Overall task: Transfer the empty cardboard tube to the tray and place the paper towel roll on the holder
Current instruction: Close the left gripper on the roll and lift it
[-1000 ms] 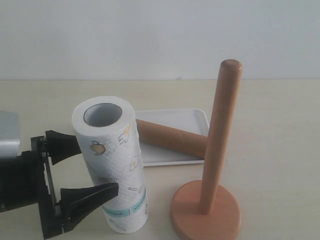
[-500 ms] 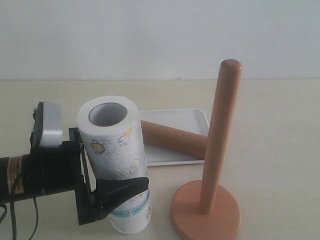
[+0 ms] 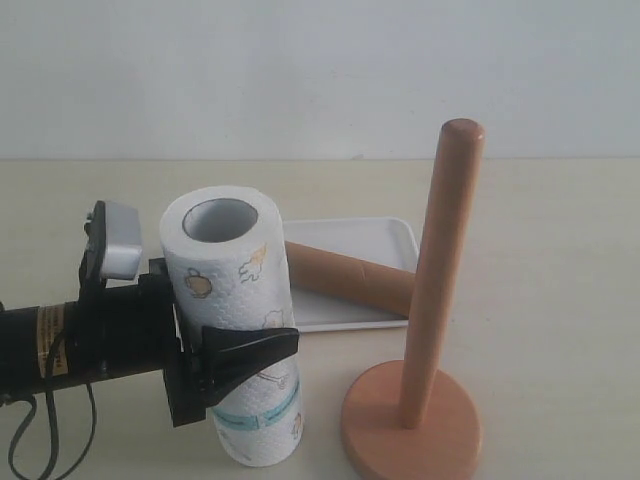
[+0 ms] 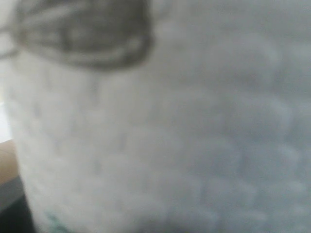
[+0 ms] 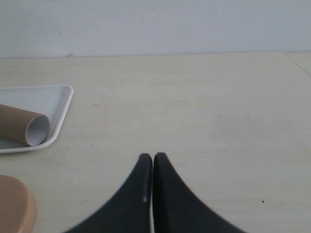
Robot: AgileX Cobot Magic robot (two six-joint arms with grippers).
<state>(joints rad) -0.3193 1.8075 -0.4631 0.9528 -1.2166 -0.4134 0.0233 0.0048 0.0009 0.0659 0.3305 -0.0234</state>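
The white paper towel roll (image 3: 235,300) stands upright on the table, its grey core opening facing up. My left gripper (image 3: 265,305) reaches in from the left and is shut on its middle; the near black finger (image 3: 250,350) lies across the roll's front and the far one is hidden behind it. The roll's blurred embossed side (image 4: 184,136) fills the left wrist view. The brown cardboard tube (image 3: 345,275) lies in the white tray (image 3: 350,235) behind the roll. The wooden holder (image 3: 440,270) stands bare at the right. My right gripper (image 5: 153,158) is shut on nothing above bare table.
The holder's round base (image 3: 410,420) sits near the front edge, a short way right of the roll. In the right wrist view the tray corner (image 5: 60,109), the tube's open end (image 5: 36,131) and the edge of the base (image 5: 14,204) show. A pale wall stands behind the table.
The left arm moved right until its jaws straddled the roll, then the near finger closed in against it. The roll shifted slightly right and stands straighter. The right gripper stayed put.
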